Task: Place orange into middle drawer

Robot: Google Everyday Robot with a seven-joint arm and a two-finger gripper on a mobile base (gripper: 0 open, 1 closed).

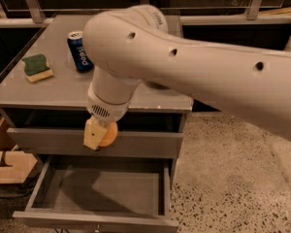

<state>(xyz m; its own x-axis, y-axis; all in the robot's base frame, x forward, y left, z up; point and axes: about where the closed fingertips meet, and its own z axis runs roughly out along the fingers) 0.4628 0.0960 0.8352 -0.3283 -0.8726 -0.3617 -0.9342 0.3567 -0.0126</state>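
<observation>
Grey cabinet (53, 89) on speckled floor: your gripper (99, 139) is clamped on the orange (110, 132), above the open middle drawer (102, 191).
You hold the fruit in the air before the upper drawer front (145, 143). Released this high, it will likely bounce or roll out, and lowering it could scrape that front.

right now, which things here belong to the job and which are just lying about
For the job:
- orange, held in the shut jaws of the gripper, which hangs above the open drawer
- middle drawer, pulled out

Lying about:
- blue can and green sponge, both on the cabinet top
- wooden piece on the floor beside the drawers
</observation>
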